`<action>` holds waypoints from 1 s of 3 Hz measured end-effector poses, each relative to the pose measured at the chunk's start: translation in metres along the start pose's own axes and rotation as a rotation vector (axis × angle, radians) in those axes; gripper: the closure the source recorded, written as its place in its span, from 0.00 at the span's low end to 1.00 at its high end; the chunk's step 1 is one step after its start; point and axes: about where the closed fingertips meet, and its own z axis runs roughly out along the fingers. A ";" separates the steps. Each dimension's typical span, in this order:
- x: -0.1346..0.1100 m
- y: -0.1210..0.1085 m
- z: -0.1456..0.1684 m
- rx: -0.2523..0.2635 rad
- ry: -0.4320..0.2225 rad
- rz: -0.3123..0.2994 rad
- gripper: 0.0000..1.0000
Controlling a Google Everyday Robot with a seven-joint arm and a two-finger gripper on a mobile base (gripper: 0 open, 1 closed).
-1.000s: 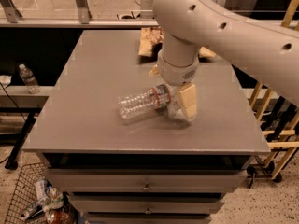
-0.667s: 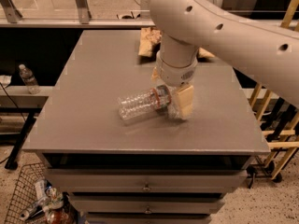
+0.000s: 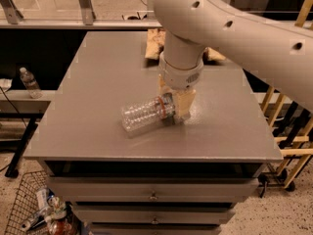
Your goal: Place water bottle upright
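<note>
**Item 1, water bottle (image 3: 143,117).** Clear ribbed plastic, lying on its side near the middle of the grey table (image 3: 98,77). Its base points toward the front-left and its label band and cap end point toward the arm. It is not upright, so the task is not done.

**Item 2, gripper (image 3: 172,110).** It hangs low over the table at the bottle's cap end. The two tan fingers (image 3: 185,102) stand on either side of the neck, one in front and one behind. They are still closing on the bottle just past the label band, with nothing else between them.

**Item 3, surroundings.**
- Snack bags (image 3: 155,42) lie at the far edge of the table, well apart from the bottle.
- A small second bottle (image 3: 30,82) stands on a ledge off to the left. It is not yours to handle.
- A wire basket (image 3: 27,207) sits on the floor below.

**Item 4, hazards for you to weigh.**
- *Pivot.* The hold will be at one end, so the long body may swing between the pads as you rotate it.
- *Crush.* Thin, light plastic gives under pressure, and too much squeeze could pop the neck free.
- *Drag.* If you tilt without lifting first, the base may scrape and skid across the smooth top.
- *Release.* If you let go before the base sits flat, the bottle is likely to topple and roll toward the front edge.
</note>
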 end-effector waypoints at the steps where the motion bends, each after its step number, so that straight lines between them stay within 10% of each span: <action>1: -0.011 -0.003 -0.011 0.022 -0.033 -0.025 0.87; 3: -0.020 -0.014 -0.035 0.123 -0.054 -0.089 1.00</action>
